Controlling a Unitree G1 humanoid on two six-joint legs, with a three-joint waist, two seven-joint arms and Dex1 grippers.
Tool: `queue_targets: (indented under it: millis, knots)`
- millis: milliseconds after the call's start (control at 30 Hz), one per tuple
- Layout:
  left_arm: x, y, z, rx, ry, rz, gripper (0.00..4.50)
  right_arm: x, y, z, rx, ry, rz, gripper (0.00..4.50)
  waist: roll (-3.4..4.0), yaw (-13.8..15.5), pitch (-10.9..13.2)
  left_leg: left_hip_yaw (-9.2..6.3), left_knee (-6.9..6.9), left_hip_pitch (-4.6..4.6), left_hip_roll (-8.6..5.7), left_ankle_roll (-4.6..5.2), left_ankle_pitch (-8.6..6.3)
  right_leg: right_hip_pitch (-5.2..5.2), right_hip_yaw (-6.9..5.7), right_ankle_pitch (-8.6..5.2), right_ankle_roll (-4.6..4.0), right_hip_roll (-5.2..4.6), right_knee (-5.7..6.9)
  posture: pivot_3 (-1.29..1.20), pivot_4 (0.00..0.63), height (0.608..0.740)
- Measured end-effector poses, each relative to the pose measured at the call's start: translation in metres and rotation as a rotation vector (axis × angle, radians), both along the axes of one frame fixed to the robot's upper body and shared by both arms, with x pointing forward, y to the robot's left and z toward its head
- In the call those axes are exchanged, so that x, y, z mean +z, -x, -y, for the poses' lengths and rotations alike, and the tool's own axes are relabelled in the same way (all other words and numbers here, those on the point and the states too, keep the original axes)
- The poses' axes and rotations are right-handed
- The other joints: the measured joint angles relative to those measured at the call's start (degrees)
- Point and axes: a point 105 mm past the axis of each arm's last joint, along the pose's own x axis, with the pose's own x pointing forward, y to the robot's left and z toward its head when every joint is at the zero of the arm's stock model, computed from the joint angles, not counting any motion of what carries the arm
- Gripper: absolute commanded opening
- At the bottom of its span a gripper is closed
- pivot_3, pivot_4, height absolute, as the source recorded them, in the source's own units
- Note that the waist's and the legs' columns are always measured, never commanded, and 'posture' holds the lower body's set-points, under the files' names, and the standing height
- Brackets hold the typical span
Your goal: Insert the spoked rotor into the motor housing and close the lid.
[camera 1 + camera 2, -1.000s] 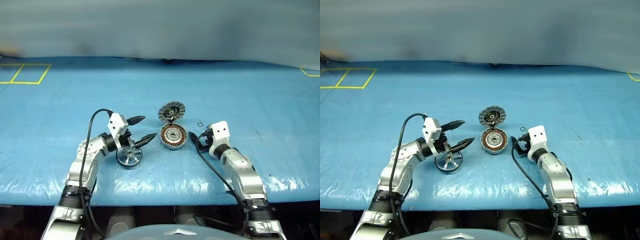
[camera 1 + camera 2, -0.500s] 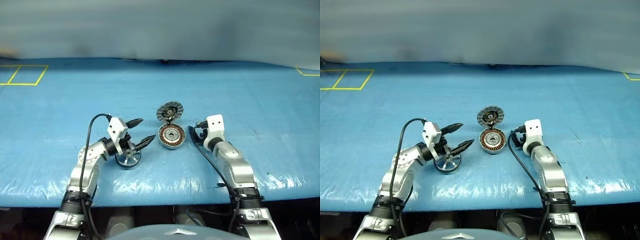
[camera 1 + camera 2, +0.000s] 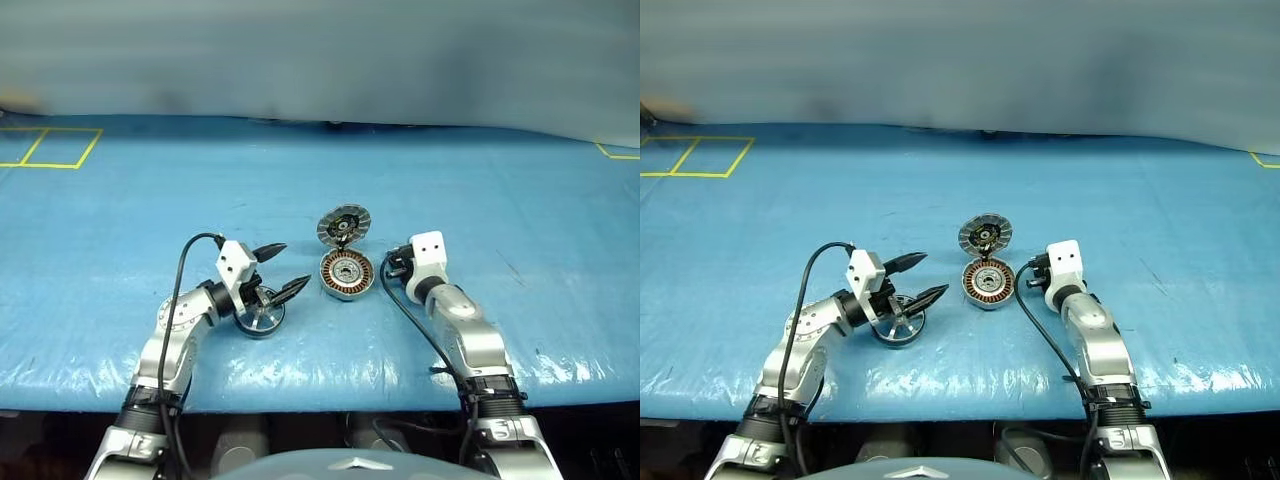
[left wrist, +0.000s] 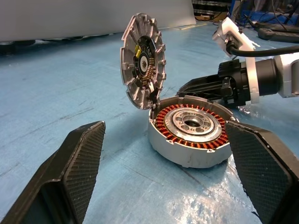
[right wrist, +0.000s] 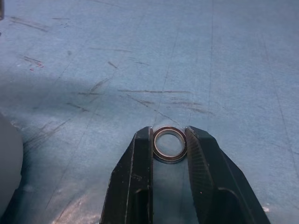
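Note:
The spoked rotor (image 3: 259, 318) lies flat on the blue table cover. My left gripper (image 3: 296, 263) hangs open just above it, aimed at the motor housing (image 4: 191, 130). The housing shows its ring of copper coils, and the lid (image 4: 142, 60) stands upright on its hinge at the far side. Right of the housing, my right gripper (image 5: 169, 132) rests low on the cover. Its two fingers press on either side of a small metal ring (image 5: 168, 158). In the left wrist view the right gripper (image 4: 205, 86) sits close behind the housing.
Blue plastic sheeting (image 3: 500, 180) covers the whole table, wrinkled along the front edge. Yellow tape squares (image 3: 50, 147) mark the far left corner, and another yellow mark (image 3: 620, 150) sits at the far right.
The right gripper's fingers have come together on the small ring beside the housing. The left gripper has sunk slightly, and the rotor has stayed put.

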Motion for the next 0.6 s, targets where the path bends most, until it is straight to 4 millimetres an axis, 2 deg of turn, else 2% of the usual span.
queue_targets:
  millis: [100,267,367,600]
  knots:
    - [0.001,0.000,0.000,0.000,-0.002,0.010,4.34,0.009,0.013,-0.015,0.114,-0.070,0.046,0.65,0.13,-0.3,0.1,0.02,-0.09,-0.05,0.00,0.00,0.00,-0.11,0.02,-0.01,-0.02,0.00,0.00,0.00,0.150,0.740]
    - [0.004,0.001,0.000,-0.003,-0.004,0.052,4.34,0.049,0.021,-0.039,0.308,-0.090,0.172,0.65,0.18,-0.5,0.1,0.00,-0.08,0.00,0.03,0.00,0.00,-0.09,0.00,-0.04,0.02,0.04,0.03,0.00,0.150,0.740]
    - [0.004,0.002,0.000,-0.001,0.003,0.066,4.34,0.049,0.026,-0.053,0.381,-0.096,0.167,0.65,0.17,-0.4,0.1,0.02,-0.07,-0.02,0.03,0.00,0.00,-0.10,0.01,-0.05,0.02,0.03,0.02,0.00,0.150,0.740]
    - [0.001,0.003,0.000,-0.017,0.005,0.062,4.34,0.032,0.041,-0.091,0.560,-0.083,0.086,0.65,0.17,-0.3,0.1,0.02,-0.08,-0.04,0.02,0.00,0.00,-0.11,0.01,-0.05,-0.01,0.02,-0.01,0.00,0.150,0.740]
